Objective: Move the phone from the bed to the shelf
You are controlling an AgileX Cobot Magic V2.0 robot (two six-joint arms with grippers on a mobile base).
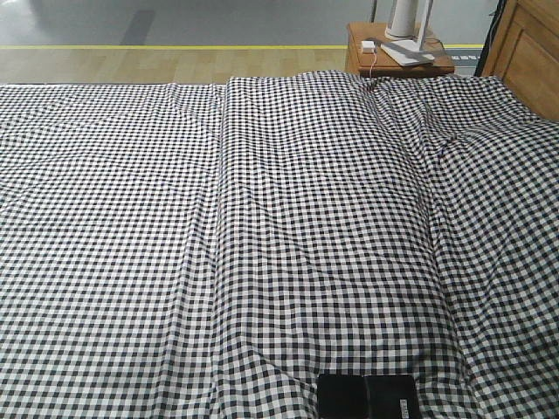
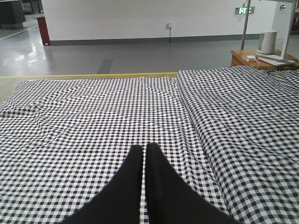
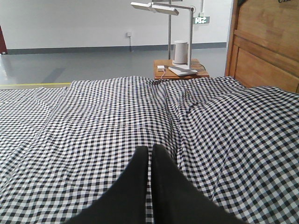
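Observation:
The phone (image 1: 367, 397) is a glossy black rectangle with a crease across its middle and a small white sticker. It lies flat on the bed (image 1: 262, 218) at the near edge, right of centre, only in the front view. Black-and-white check cloth covers the bed (image 2: 93, 116) from side to side. My left gripper (image 2: 144, 148) hovers over the cloth, shut with only a thin slit between its black fingers and nothing in them. My right gripper (image 3: 150, 149) is shut and empty too, above the bed (image 3: 93, 116). Neither wrist view shows the phone. The shelf is beyond the bed.
The small brown shelf stands past the far right corner, carrying a white desk lamp (image 3: 161, 7), a white cylinder (image 3: 180, 51) and a small charger. A wooden headboard (image 3: 266, 51) runs along the right side. Grey floor with a yellow line (image 1: 175, 46) lies beyond.

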